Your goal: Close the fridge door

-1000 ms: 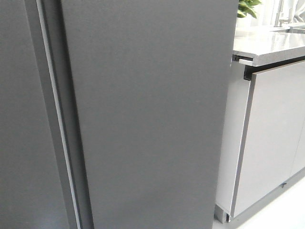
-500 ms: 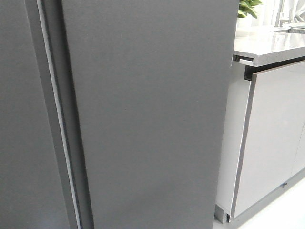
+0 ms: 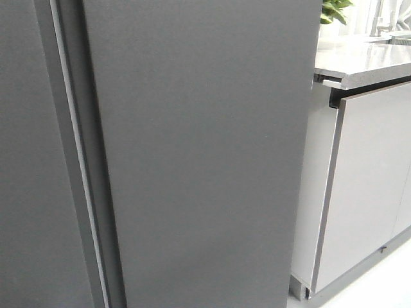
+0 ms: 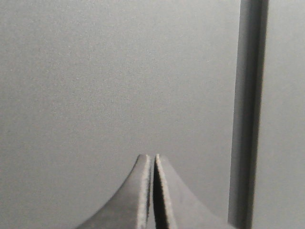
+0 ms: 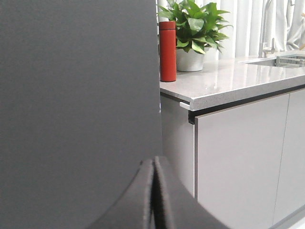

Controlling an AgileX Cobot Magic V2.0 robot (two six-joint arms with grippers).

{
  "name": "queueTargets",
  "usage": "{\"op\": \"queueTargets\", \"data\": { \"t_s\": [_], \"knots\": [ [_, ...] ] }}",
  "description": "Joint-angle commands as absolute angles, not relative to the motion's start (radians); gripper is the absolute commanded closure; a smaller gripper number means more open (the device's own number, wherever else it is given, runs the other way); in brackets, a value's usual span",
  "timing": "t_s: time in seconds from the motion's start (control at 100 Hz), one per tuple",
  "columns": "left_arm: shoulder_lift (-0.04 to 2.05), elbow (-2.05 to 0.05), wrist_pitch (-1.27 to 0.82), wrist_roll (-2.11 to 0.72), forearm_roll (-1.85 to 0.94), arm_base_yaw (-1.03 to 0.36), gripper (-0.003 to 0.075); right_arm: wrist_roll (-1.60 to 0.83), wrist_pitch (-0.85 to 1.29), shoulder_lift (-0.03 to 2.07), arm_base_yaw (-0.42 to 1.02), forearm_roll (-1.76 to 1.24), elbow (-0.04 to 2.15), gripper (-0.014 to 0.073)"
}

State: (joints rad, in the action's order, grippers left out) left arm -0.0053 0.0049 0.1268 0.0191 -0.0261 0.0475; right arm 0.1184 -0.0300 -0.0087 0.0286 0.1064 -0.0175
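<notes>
Both pincers, left pincer [image 4: 152, 162] and right pincer [image 5: 153, 164], are pinched closed on nothing, probably for pushing. Fridge door [image 3: 199, 154] sits right ahead, looking flush beside the other door [image 3: 26, 192].

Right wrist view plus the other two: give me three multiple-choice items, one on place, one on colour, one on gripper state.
1. Where does the tall red cylindrical bottle stand?
A on the pale grey stone countertop
B on the floor
C in the sink

2. What colour is the tall matte fridge door?
A white
B dark grey
C blue

3. How do the left gripper jaws stand?
A wide apart
B pressed together
C holding a cup

A: the bottle rests beside the leafy green potted plant.
B: the panel is dark grey in every view.
B: only a thin seam shows between them.
</notes>
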Motion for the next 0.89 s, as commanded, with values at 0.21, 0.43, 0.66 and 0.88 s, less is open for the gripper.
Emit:
{"op": "queueTargets", "data": {
  "t_s": [0.21,0.43,0.66,0.88],
  "knots": [
    [-0.016,0.04,0.201,0.023,-0.03,0.043,0.074,-0.094,-0.091,-0.03,0.023,-0.067,-0.038,0.0639],
    [-0.016,0.04,0.201,0.023,-0.03,0.043,0.074,-0.094,-0.088,-0.03,0.023,-0.067,-0.038,0.0639],
    [-0.016,0.04,0.201,0.023,-0.03,0.043,0.074,-0.094,-0.088,-0.03,0.023,-0.067,-0.038,0.0639],
    [-0.016,0.04,0.201,0.023,-0.03,0.043,0.074,-0.094,-0.088,-0.03,0.023,-0.067,-0.038,0.0639]
  ]
}}
